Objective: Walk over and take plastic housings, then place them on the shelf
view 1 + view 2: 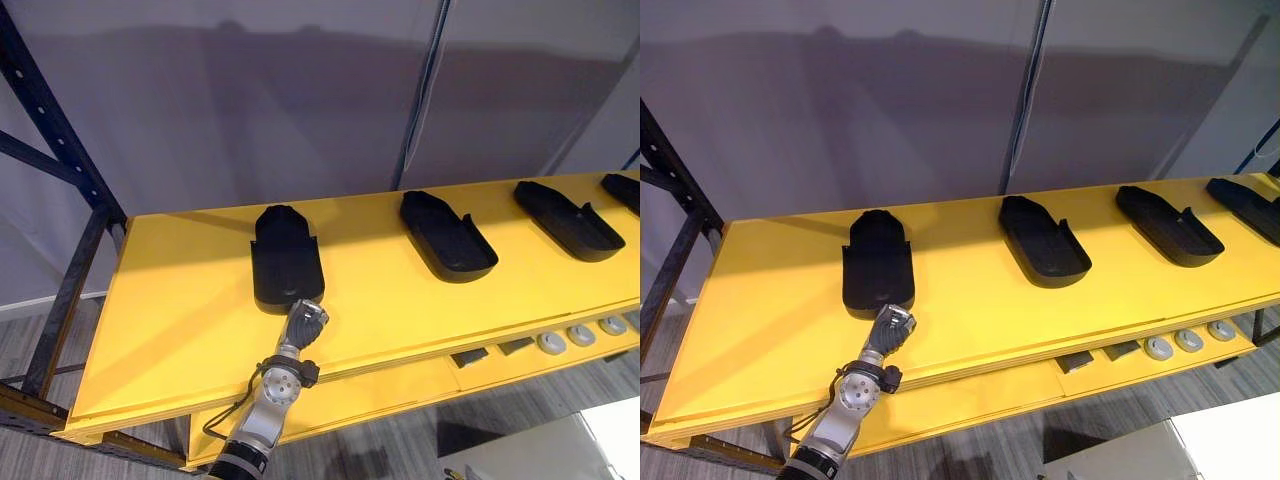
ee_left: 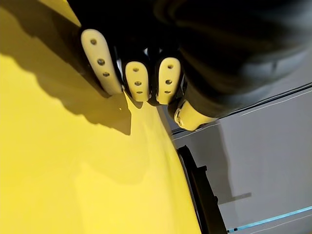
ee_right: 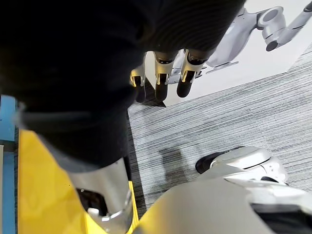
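A black plastic housing lies flat on the yellow shelf, toward its left end. My left hand is at the housing's near end, fingers curled over the end wall and thumb just outside it. The fingertips are lost against the dark plastic. My right hand hangs over the grey floor with relaxed fingers and holds nothing.
Three more black housings lie in a row to the right on the same shelf. A lower yellow level carries small round parts. A dark blue rack upright stands at the left. A grey wall is behind.
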Available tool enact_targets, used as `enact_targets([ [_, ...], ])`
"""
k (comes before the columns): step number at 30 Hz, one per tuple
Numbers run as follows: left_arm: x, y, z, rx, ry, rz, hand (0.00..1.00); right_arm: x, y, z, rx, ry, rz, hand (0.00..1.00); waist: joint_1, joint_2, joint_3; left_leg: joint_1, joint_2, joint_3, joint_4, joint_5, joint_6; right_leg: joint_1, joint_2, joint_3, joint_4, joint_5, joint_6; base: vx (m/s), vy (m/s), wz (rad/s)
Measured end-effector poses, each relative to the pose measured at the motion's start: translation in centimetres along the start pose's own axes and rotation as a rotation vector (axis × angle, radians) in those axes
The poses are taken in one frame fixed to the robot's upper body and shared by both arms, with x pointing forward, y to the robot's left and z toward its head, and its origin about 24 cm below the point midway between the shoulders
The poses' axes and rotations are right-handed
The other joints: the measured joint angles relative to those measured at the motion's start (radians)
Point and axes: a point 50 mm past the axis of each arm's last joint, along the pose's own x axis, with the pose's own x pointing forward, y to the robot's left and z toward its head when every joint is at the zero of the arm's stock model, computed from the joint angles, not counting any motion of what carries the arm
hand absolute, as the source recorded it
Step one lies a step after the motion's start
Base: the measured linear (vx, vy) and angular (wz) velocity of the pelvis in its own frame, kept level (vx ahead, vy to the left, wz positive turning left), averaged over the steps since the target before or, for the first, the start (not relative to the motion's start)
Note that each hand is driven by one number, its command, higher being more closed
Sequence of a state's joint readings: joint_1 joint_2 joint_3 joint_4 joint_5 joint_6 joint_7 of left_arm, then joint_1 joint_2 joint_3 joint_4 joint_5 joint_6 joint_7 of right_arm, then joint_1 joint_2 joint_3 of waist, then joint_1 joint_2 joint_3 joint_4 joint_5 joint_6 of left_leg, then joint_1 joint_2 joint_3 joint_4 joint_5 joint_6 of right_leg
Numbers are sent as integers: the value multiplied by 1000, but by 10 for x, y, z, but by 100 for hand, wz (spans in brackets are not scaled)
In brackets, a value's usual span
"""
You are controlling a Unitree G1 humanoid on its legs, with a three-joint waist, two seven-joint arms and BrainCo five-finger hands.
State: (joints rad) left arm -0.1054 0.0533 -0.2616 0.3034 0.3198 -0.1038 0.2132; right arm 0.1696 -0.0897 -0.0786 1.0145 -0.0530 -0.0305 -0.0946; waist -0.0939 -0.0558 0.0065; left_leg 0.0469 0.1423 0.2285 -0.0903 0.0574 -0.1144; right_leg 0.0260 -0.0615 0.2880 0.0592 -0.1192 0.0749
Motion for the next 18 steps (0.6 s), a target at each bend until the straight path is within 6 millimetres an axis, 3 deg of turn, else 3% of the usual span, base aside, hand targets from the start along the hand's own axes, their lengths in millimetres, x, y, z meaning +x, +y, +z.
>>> enact_targets([
  [9, 2, 3, 7, -6, -21, 16, 100, 0, 2, 0, 5, 6, 2, 0, -2, -7, 7, 1, 0, -1, 2, -1, -1, 3, -1, -1, 0, 0, 0, -3, 19, 0],
  [13, -8, 10, 16, -41, -54, 47, 100, 1, 2, 0, 13, 8, 1, 0, -3, -9, 11, 0, -1, -4, 3, -1, -1, 4, -3, -6, -1, 0, 0, -5, 26, 2],
  [16, -18, 28, 55, -84, -225, 121, 100, 0, 2, -2, 12, 15, 0, 0, 3, -9, 11, -2, -2, -15, 3, 1, 1, 15, -4, -12, 3, 2, 2, 12, 26, 11],
  [17, -24, 41, 77, -117, -334, 167, 100, 0, 1, -3, 12, 17, 0, 0, 9, -8, 12, 9, -1, -21, 3, 2, 2, 29, -4, -19, 4, 2, 3, -7, 25, 12],
  [18, -26, 46, 84, -129, -375, 185, 100, 0, 1, -4, 12, 19, -1, 0, 12, -8, 12, 13, -1, -24, 3, 2, 2, 34, -4, -21, 6, 2, 3, -25, 28, 19],
])
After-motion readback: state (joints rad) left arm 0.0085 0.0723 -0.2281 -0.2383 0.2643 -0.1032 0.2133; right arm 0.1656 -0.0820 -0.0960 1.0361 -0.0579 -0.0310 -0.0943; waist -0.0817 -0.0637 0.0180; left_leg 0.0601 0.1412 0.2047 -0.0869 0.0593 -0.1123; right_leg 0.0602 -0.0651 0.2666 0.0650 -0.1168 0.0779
